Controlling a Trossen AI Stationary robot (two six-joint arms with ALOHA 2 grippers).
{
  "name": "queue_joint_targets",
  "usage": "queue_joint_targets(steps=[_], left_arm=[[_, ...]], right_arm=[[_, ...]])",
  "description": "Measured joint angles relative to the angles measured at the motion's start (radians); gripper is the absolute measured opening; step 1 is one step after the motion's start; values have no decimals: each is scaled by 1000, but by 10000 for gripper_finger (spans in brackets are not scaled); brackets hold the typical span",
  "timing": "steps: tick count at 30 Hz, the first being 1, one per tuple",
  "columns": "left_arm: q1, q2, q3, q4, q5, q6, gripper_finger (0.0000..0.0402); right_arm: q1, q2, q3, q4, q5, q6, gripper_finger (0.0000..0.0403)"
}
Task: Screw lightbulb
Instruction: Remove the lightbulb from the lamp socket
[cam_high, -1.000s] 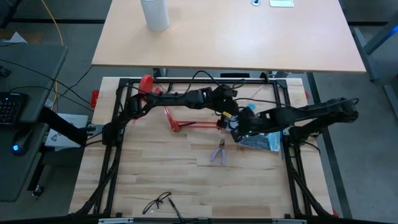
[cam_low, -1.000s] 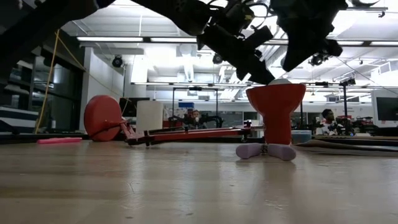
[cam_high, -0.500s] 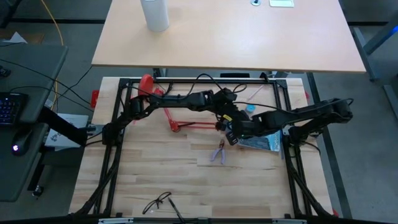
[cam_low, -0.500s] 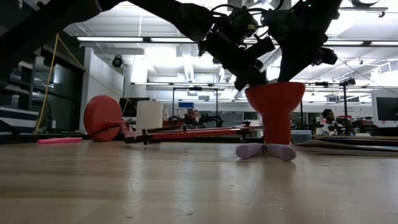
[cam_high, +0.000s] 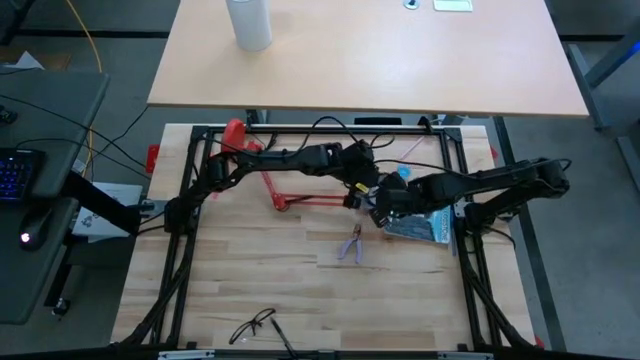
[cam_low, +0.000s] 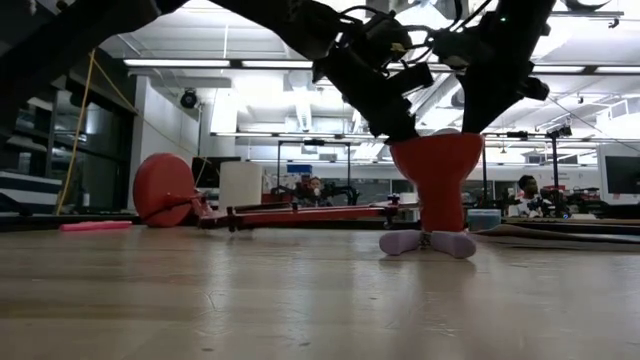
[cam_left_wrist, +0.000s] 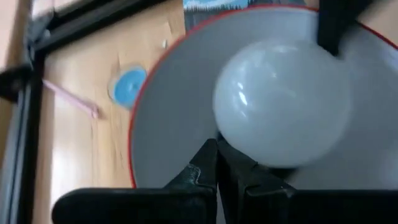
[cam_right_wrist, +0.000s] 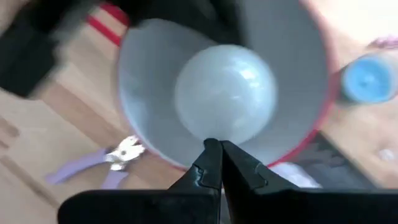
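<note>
The white lightbulb (cam_left_wrist: 283, 102) sits in the red lamp's white-lined cone shade (cam_low: 437, 165). Its globe (cam_right_wrist: 225, 93) faces up and its base is hidden deep in the cone. The shade stands mouth-up on the table, and the bulb's top just clears the rim (cam_low: 447, 131). My left gripper (cam_left_wrist: 219, 163) is shut and slants down into the shade from the table's left. My right gripper (cam_right_wrist: 215, 149) is also shut and slants down from the right. In the high view both grippers (cam_high: 378, 198) cover the shade. My left gripper has its shut fingertips at the side of the bulb's globe (cam_left_wrist: 231, 144), inside the shade's rim, slanting down from the table's left. I cannot tell whether they touch the glass. My right gripper has its shut fingertips at the opposite side of the globe (cam_right_wrist: 212, 135), slanting down from the right. Whether they press on it I cannot tell.
The lamp's red arm (cam_high: 310, 200) and round base (cam_high: 236, 133) lie to the left. Purple pliers (cam_high: 351, 245) lie just in front of the shade, a blue packet (cam_high: 425, 225) to its right and a blue cap (cam_high: 403, 174) behind it. Glasses (cam_high: 255, 325) lie near the front edge.
My right gripper has come down from above the shade to its rim, beside the bulb. My left gripper has tipped steeper and rolled a little while staying at the shade's left rim. The shade has moved slightly toward the left.
</note>
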Motion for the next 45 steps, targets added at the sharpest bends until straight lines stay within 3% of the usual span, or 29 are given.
queue_joint_targets(steps=[7,11,18,22,25,29,34,45], left_arm=[[-13,-49,-6,-132,71,-108,0],[-14,-89,-7,-195,110,-136,0],[2,-141,-7,-157,28,-70,0],[29,-141,-6,-88,3,-6,0],[36,-125,-4,-45,21,35,0],[27,-109,-5,-44,35,78,0],[-1,-110,-5,-24,137,133,0],[-21,-71,-7,-28,130,175,0]], right_arm=[[-144,-77,-2,-46,110,-184,0],[-228,-141,-2,-25,111,-277,0],[-264,-268,-2,-12,8,-324,0],[-208,-308,-2,20,-129,-313,0],[-127,-307,-2,55,-173,-271,0],[-3,-272,-2,143,-171,-186,0],[103,-176,-1,235,-130,-99,0],[141,10,-1,300,-122,-38,0]])
